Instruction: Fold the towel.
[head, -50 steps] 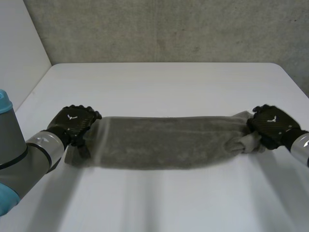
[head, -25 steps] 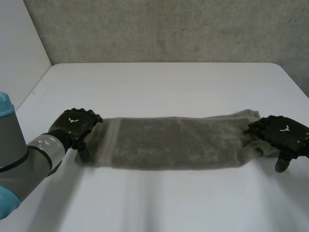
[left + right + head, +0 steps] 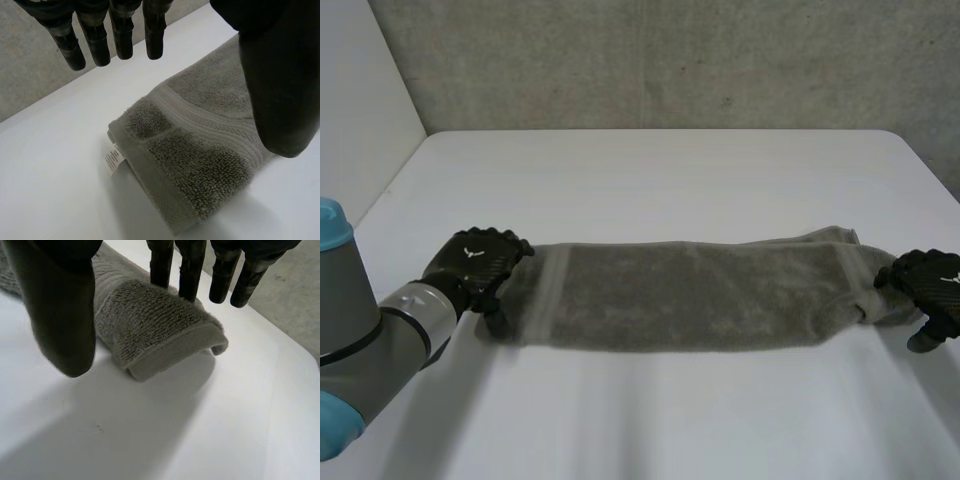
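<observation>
A grey-green towel (image 3: 690, 295) lies folded into a long narrow strip across the white table (image 3: 660, 180). My left hand (image 3: 478, 262) hovers at the strip's left end, open, its fingers (image 3: 107, 37) straight above the end (image 3: 185, 165) of the towel, which lies flat with a small white label. My right hand (image 3: 932, 285) is at the strip's right end, open, its fingers (image 3: 200, 267) straight over the curled-up towel end (image 3: 160, 335) and holding nothing.
A grey concrete wall (image 3: 660, 60) stands behind the table's far edge. The table's right edge runs close to my right hand. Bare white tabletop lies in front of and behind the towel.
My right hand has let go of the towel's right end and drawn off to the right. The left hand has released the left end, which now lies flat.
</observation>
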Robot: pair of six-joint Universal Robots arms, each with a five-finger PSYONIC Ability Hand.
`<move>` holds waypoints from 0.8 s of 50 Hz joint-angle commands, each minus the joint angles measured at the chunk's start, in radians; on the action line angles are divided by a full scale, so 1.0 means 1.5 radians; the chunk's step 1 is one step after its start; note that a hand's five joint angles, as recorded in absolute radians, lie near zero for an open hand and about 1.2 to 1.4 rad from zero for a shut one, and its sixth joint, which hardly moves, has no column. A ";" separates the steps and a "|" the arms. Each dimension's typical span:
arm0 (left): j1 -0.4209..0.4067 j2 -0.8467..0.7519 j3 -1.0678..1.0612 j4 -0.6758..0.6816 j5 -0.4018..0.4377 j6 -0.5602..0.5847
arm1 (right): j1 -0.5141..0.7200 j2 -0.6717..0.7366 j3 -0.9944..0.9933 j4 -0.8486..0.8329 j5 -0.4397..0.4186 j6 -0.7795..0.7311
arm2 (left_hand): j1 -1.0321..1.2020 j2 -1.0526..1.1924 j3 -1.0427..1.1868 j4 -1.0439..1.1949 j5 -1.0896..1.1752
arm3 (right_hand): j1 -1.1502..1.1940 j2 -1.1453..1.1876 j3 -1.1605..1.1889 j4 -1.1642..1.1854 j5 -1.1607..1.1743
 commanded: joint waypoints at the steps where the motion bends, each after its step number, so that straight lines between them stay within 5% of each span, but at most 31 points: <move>1: -0.007 -0.001 -0.002 0.001 0.001 -0.007 | 0.003 0.027 -0.005 -0.057 0.010 0.009 | -0.057 -0.040 -0.029 -0.035 -0.034 | 0.215 0.208 -0.004 -0.004 0.198; 10: 0.001 -0.002 -0.005 0.012 0.000 -0.007 | -0.006 0.051 -0.057 -0.069 0.003 -0.003 | -0.057 -0.040 -0.029 -0.035 -0.034 | 0.591 0.583 -0.004 -0.004 0.574; 24: 0.000 0.000 -0.008 0.012 0.000 -0.007 | -0.021 0.111 -0.193 0.018 -0.041 -0.160 | -0.057 -0.040 -0.029 -0.035 -0.034 | 0.576 0.569 -0.004 -0.004 0.559; 40: -0.002 0.000 -0.013 0.014 -0.002 -0.007 | -0.045 0.163 -0.310 0.085 -0.026 -0.342 | -0.057 -0.040 -0.029 -0.035 -0.034 | 0.591 0.584 -0.004 -0.004 0.574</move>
